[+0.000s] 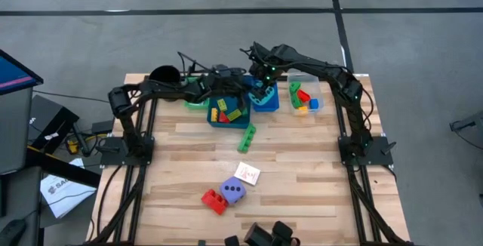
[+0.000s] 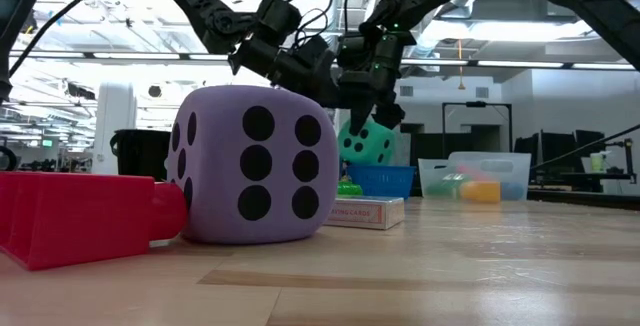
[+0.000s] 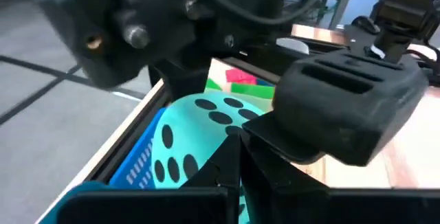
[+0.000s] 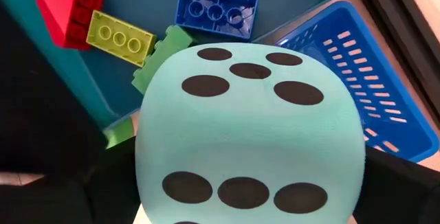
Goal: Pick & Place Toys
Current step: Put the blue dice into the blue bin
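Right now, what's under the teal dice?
Under the teal dice, held by the right gripper: a blue slotted basket and a blue tray with bricks. The dice hides the rest.

Teal dice cube (image 4: 247, 141) with black dots; purple dice cube (image 2: 250, 164) black-dotted too; red brick (image 2: 75, 214).

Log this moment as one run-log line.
right gripper: holding teal dotted dice cube above blue slotted basket | left gripper: shut, empty, alongside

I can read the word "CARDS" on the card box; my dice show only black dots.
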Robot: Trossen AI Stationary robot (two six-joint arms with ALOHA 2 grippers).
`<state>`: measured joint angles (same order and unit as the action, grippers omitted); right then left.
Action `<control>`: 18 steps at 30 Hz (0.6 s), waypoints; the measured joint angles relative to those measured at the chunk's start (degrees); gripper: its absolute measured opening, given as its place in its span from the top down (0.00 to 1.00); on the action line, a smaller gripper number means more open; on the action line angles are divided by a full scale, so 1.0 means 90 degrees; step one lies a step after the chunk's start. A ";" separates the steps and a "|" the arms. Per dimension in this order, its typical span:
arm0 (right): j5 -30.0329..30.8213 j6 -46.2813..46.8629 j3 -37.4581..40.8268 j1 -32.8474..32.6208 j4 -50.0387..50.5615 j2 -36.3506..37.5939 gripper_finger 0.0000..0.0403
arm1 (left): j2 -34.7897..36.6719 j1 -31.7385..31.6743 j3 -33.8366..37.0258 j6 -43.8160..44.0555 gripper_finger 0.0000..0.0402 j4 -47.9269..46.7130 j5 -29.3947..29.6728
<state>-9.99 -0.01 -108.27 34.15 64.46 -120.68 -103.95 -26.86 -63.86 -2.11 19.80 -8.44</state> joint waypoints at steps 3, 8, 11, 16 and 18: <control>0.0012 0.0001 0.0000 0.0002 -0.0001 0.0012 0.01 | -0.0127 0.0094 0.0004 0.0087 1.00 0.0161 -0.0005; 0.0266 -0.0001 0.0002 0.0005 0.0331 0.0012 0.01 | -0.0376 0.0210 -0.0015 0.0238 1.00 0.0501 -0.0014; 0.0316 0.0000 0.0002 0.0013 0.0450 0.0012 0.01 | -0.0471 0.0232 -0.0015 0.0402 1.00 0.0584 -0.0021; 0.0491 -0.0049 0.0002 0.0014 0.0464 0.0012 0.01 | -0.0526 0.0227 -0.0015 0.0413 1.00 0.0611 -0.0039; 0.0501 -0.0061 0.0002 0.0010 0.0462 0.0012 0.01 | -0.0526 0.0227 -0.0015 0.0413 1.00 0.0613 -0.0053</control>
<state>-5.48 -0.56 -108.25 34.24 68.62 -120.57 -108.68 -24.82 -63.99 1.61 25.32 -8.91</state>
